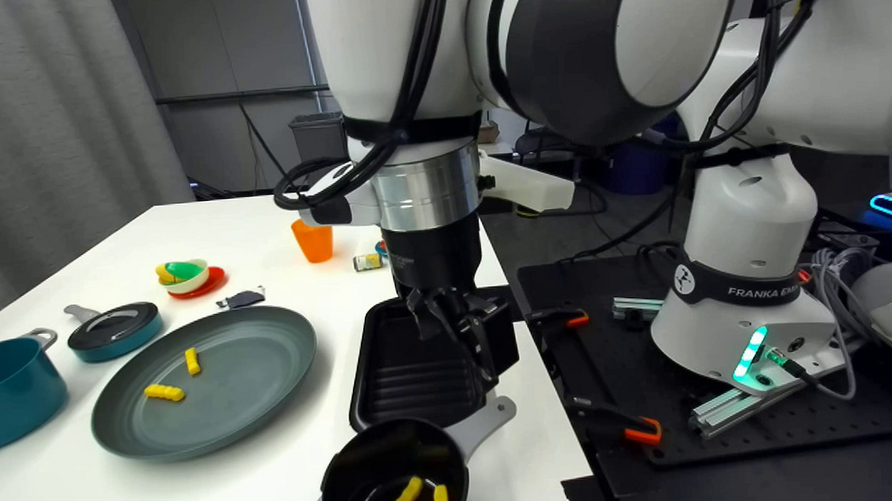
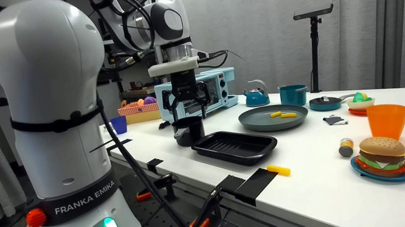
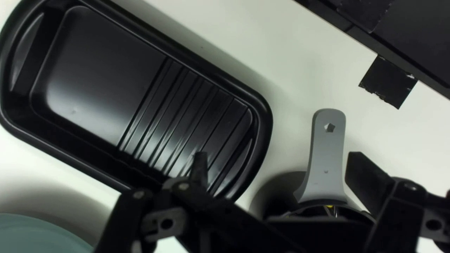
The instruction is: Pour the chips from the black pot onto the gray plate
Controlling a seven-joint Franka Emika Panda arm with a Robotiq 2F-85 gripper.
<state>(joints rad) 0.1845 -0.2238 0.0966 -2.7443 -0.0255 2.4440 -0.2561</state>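
The gripper (image 2: 189, 117) stands spread wide, holding nothing, near a silver-gray handle (image 3: 327, 154) of the black saucepan (image 1: 390, 460), which sits on the white table (image 2: 320, 192) with yellow toy fries (image 1: 402, 499) inside. Two more lie on the gray plate (image 1: 236, 399), so I'd call this lining up for a grasp, the pour unfinished. Next it likely needs to centre that handle between its fingers (image 3: 367, 181), lower and close.

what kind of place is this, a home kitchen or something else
Most likely a robotics lab with a play kitchen laid out, rather than a home: there is a robot base, a perforated black board beneath it, and a toy-looking burger.
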